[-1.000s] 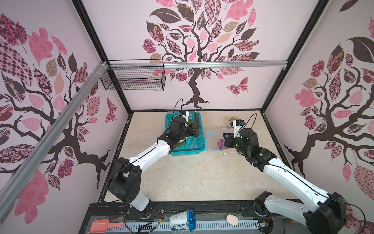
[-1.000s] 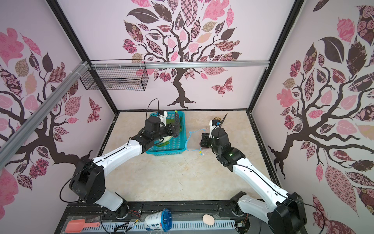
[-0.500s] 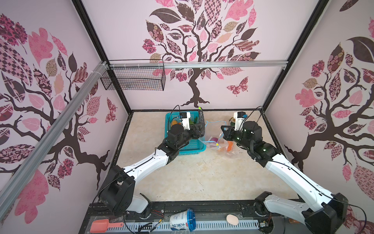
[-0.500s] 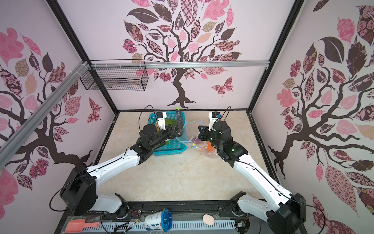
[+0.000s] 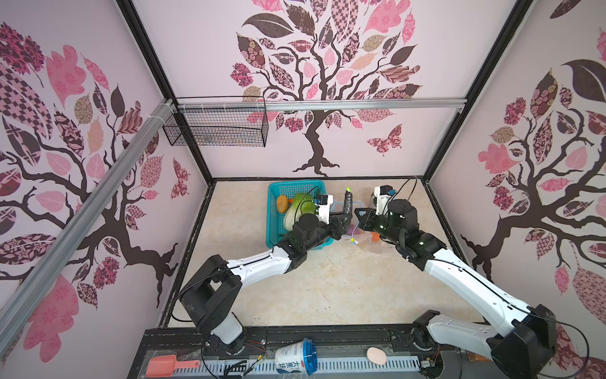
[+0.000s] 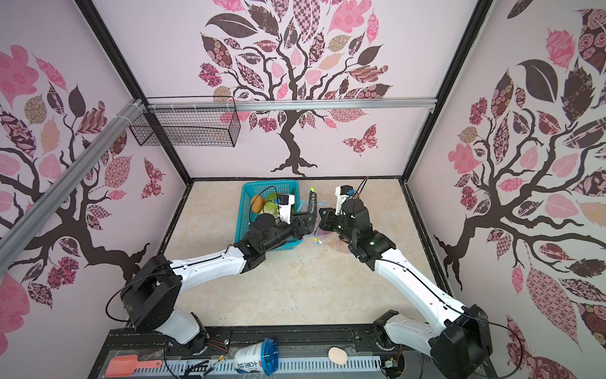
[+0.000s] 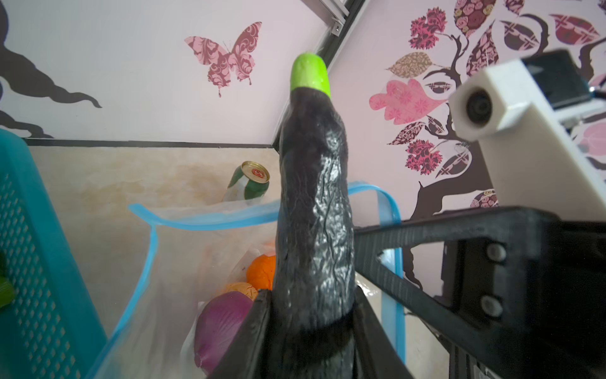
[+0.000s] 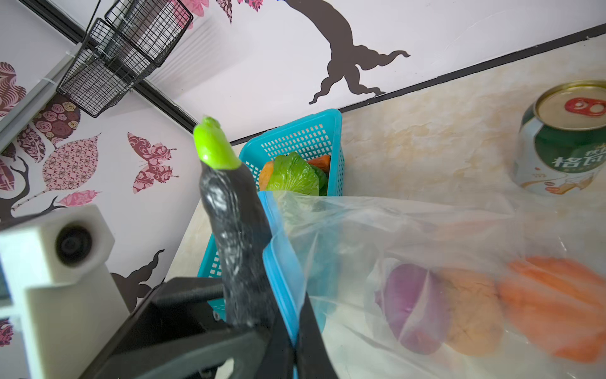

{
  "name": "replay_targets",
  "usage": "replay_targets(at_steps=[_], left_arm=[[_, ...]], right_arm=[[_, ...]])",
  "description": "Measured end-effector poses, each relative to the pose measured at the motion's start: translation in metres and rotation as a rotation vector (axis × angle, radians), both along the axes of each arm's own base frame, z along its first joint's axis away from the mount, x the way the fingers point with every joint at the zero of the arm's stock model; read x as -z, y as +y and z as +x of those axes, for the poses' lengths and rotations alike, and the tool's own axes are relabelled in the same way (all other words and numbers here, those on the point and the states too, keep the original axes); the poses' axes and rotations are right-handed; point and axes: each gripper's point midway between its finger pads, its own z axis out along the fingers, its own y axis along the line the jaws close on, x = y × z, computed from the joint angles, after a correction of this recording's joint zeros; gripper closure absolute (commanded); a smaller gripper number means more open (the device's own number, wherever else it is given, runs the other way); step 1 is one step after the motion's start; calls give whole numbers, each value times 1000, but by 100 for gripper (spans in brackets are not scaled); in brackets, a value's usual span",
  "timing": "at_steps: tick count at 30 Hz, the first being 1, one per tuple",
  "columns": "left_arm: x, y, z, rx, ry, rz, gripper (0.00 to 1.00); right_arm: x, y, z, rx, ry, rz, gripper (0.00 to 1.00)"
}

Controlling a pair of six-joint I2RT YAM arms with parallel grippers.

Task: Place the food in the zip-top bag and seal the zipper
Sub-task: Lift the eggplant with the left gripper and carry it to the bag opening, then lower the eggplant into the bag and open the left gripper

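Loading step: eggplant (image 7: 314, 203) at the bag mouth
Left gripper (image 7: 310, 305) clamps the eggplant upright over the zip-top bag (image 8: 426, 229); right gripper (image 8: 292, 334) pinches the zipper (image 8: 278, 262), holding the mouth up; purple onion (image 8: 410, 308) already inside; napa cabbage (image 5: 300, 205) waits in the teal basket (image 5: 273, 210). Next, by my judgement: tip the eggplant into the opening and release. Beige marbled tabletop (image 5: 344, 288); pink tree-patterned walls (image 5: 360, 137).

Wears white shells along the left arm (image 5: 259, 262) and right arm (image 5: 465, 275), black housings at each joint. Swells into black bases (image 5: 210, 295) nearest the front rail (image 5: 328, 334). Trails thin black cables (image 5: 408, 183) farthest from it. Ends in a black left tool (image 7: 308, 331) and right tool (image 8: 296, 347) under white boxy cameras (image 7: 511, 108).
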Motion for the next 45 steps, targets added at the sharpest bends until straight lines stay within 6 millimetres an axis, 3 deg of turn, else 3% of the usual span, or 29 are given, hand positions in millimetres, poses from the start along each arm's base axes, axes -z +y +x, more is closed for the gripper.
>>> replay_targets(at_steps=[6,13,19,24,29,36,39,45], left_arm=[[11,-1,10,-52,-34,32,68],[42,-3,17,-74,-1,95,52],[52,-2,17,-76,19,126,35],[56,1,16,-80,36,146,32],[40,18,15,-115,54,159,28],[-13,75,35,-265,85,107,27],[-12,93,38,-305,124,112,29],[12,90,30,-263,199,176,37]], right_arm=[[-1,0,0,2,-2,1,100],[4,0,-1,-4,6,0,100],[5,1,-1,-9,10,0,100],[5,1,-1,-9,10,0,100],[5,1,-1,-8,8,-3,100],[5,-2,0,2,-1,-17,100],[5,-2,0,0,-4,-20,100],[5,-1,-1,-7,-7,-25,100]])
